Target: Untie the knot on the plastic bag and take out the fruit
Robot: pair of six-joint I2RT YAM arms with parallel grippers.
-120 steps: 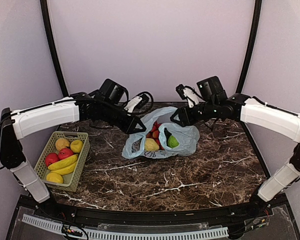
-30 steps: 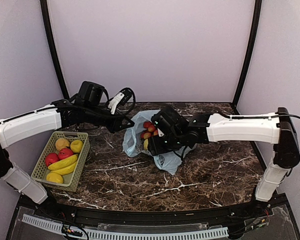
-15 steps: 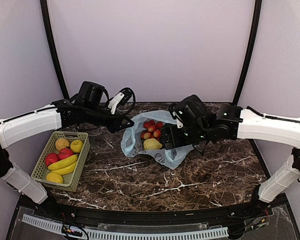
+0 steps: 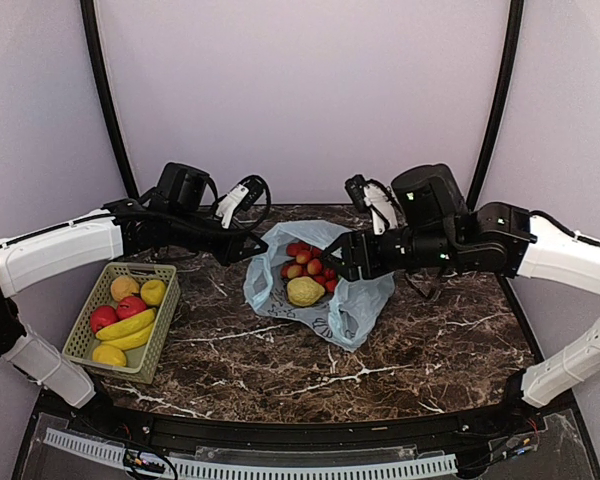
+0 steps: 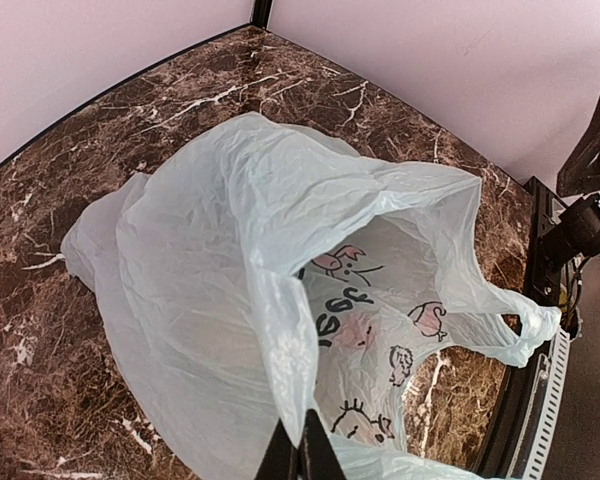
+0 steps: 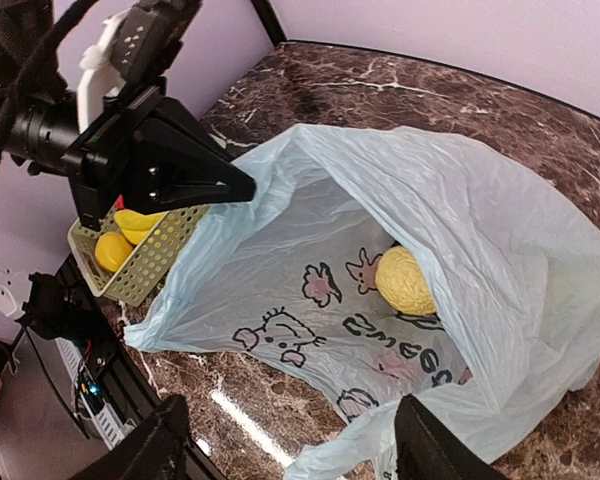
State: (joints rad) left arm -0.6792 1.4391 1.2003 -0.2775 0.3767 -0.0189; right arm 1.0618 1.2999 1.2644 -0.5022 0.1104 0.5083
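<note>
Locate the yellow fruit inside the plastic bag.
Top view: the yellow fruit lies mid-table inside the plastic bag, on the near side of the small red fruits.

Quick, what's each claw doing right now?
Left claw: closed, pinching the bag.
Right claw: open, holding nothing.

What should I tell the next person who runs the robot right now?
Left gripper: shut on the plastic bag, holding its rim up.
Right gripper: open, empty, over the bag's mouth.
Bag: on the table, mouth wide open.
Fruit: small red fruits and a yellowish round fruit lie inside.
Done: the bag looks untied.
Left: lift the fruit out.
</note>
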